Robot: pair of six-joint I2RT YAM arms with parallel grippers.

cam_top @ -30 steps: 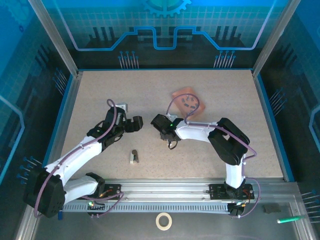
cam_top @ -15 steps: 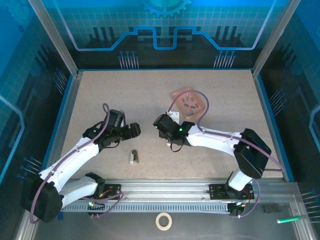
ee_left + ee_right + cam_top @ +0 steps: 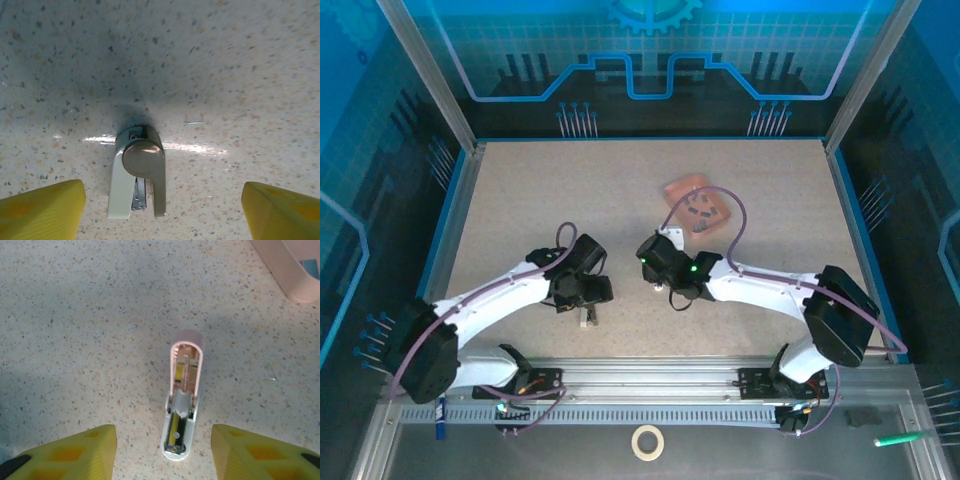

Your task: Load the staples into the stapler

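While the left jaws and the right jaws both stand spread, the stapler lies on the desk between the left ones, touching neither side.

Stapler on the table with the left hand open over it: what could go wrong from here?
1. The left hand straddles the stapler, which lies loose on the table; an off-centre close could skid or tip it.
2. The right hand hovers open close by; the two arms might collide.
3. The staples in the pink tray are tiny, so picking one may fail.
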